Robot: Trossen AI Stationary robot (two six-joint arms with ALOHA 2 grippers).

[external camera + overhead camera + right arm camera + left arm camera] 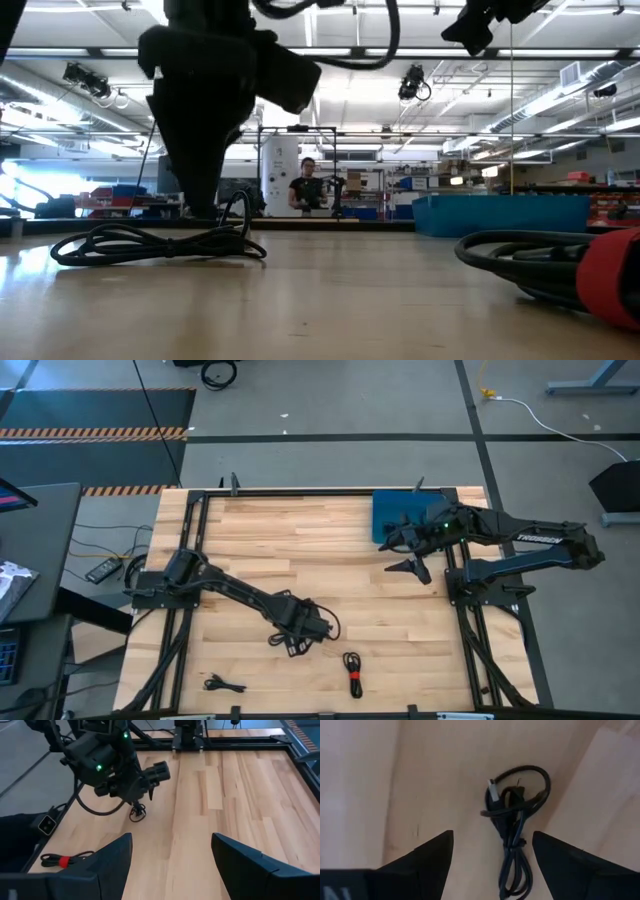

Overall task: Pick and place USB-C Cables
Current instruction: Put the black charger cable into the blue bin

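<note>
Left gripper (492, 865): it hangs low over the front middle of the wooden table (330, 540), fingers spread wide, with a black coiled cable (512, 820) lying on the wood between them. Nothing is pinched yet.

Right gripper (408, 555): it is raised at the near edge of the blue tray (385, 512) at the far right of the table, fingers spread, holding nothing.

Cable under the left gripper: in the high view it shows as a small black bundle (292, 642) just beside the gripper tip. The wrist view shows a loop at one end, a plug standing out of the loop, and the strands gathered in the middle.

Other cables: a cable with red tie band (353, 671) lies near the front edge, right of the left gripper; a thin black cable (222, 683) lies at the front left. Both are well apart from the tray.

Handling: the cable looks light, soft and floppy, so it probably sags when it is lifted.

Where to hold: the gathered middle seems the best place, because there the fingers catch all strands together. A grip on the single loop may let the bundle uncoil or slip.

Risk: the thin strands lie flat on the wood, so the fingers must come down nearly to the surface.
</note>
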